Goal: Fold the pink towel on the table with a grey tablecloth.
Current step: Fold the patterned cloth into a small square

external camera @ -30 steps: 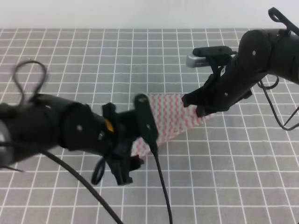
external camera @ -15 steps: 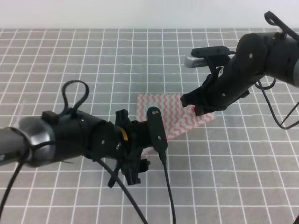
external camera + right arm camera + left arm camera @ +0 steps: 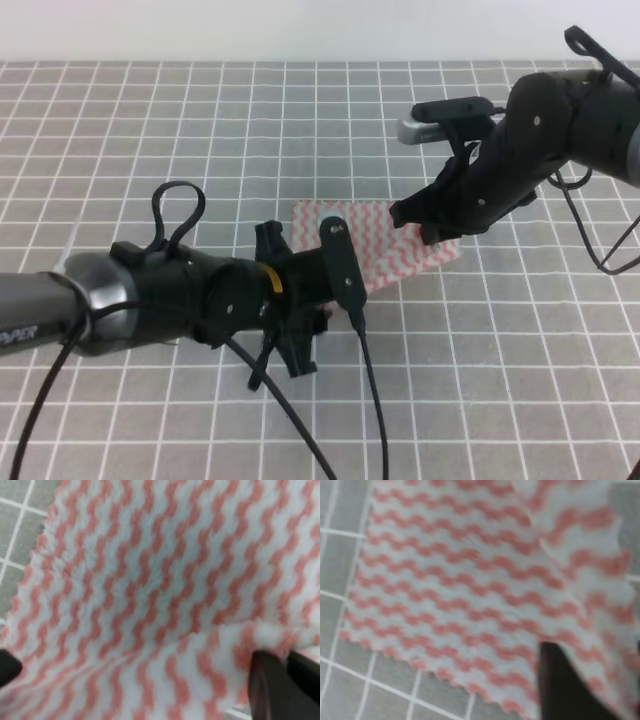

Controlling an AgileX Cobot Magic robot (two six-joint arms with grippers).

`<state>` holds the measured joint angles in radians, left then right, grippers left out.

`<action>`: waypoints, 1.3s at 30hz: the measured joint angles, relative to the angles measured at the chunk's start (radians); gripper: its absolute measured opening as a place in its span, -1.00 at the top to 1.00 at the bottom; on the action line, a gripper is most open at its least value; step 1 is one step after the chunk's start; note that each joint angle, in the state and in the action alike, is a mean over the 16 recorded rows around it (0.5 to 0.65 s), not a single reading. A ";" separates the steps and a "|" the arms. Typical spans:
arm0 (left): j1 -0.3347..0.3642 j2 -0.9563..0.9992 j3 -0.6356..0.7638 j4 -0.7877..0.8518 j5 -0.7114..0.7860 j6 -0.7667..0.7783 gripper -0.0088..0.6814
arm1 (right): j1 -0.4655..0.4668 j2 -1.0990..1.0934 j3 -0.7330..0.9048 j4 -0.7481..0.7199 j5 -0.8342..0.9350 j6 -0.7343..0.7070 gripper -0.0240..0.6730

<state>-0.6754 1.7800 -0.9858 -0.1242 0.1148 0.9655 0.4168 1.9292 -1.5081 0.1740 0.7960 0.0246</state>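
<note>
where it lies between both arms, pink towel (image 3: 385,250) under right tool (image 3: 425,222), pinched; left tool (image 3: 300,340) indeterminate

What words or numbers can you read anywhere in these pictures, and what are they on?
"PIPER", partly cut off at the picture's edge, in dark letters on the grey tube of the left arm.
Nothing else can be read: the pink towel carries only wavy stripes, and the grey tablecloth only white grid lines.

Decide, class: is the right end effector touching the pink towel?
Touching. The right wrist view shows a dark fingertip pressed into a raised fold of the pink towel; the right end effector sits on its edge.
</note>
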 joint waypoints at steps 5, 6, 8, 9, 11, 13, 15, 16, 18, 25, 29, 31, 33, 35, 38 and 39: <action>0.003 0.002 -0.033 -0.003 -0.021 -0.028 0.64 | -0.011 0.000 0.000 -0.004 -0.001 0.000 0.97; 0.006 0.003 -0.044 -0.003 -0.020 -0.038 0.70 | -0.014 0.000 0.000 -0.004 -0.002 0.000 0.97; 0.012 0.009 -0.072 -0.003 -0.014 -0.062 0.80 | -0.018 0.000 0.000 -0.003 -0.004 0.000 0.97; 0.016 0.013 -0.088 -0.003 -0.008 -0.075 0.85 | -0.020 0.000 0.000 -0.003 -0.006 0.000 0.97; 0.024 0.024 -0.125 -0.003 0.011 -0.102 0.92 | -0.024 0.000 0.000 -0.002 -0.010 0.000 0.97; 0.034 0.040 -0.166 -0.002 0.034 -0.129 0.95 | -0.026 0.000 0.000 -0.001 -0.015 0.000 0.97; 0.045 0.058 -0.211 -0.002 0.059 -0.156 0.96 | -0.027 0.000 0.000 0.000 -0.020 0.000 0.97; 0.050 0.069 -0.234 -0.002 0.071 -0.168 0.97 | -0.027 0.000 0.000 0.000 -0.023 0.000 0.97; 0.060 0.092 -0.281 -0.001 0.095 -0.190 0.97 | -0.028 0.000 0.000 -0.002 -0.030 0.000 0.97; 0.086 0.179 -0.427 0.004 0.180 -0.218 0.97 | -0.029 0.010 0.000 -0.025 -0.048 0.000 0.97; 0.092 0.220 -0.487 0.019 0.208 -0.218 0.97 | -0.029 0.023 0.000 -0.042 -0.054 0.000 0.97; 0.093 0.238 -0.511 0.027 0.218 -0.219 0.97 | -0.030 0.031 0.000 -0.050 -0.056 0.000 0.97; 0.096 0.253 -0.531 0.038 0.228 -0.219 0.97 | -0.032 0.039 0.000 -0.057 -0.058 0.001 0.97; 0.097 0.266 -0.547 0.049 0.236 -0.219 0.97 | -0.035 0.047 0.000 -0.061 -0.061 0.002 0.97; 0.099 0.283 -0.565 0.066 0.245 -0.220 0.97 | -0.042 0.057 0.000 -0.063 -0.068 0.003 0.97; 0.099 0.288 -0.569 0.071 0.245 -0.220 0.97 | -0.045 0.059 0.000 -0.063 -0.071 0.003 0.97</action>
<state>-0.5760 2.0683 -1.5550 -0.0532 0.3596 0.7456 0.3717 1.9882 -1.5081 0.1112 0.7246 0.0280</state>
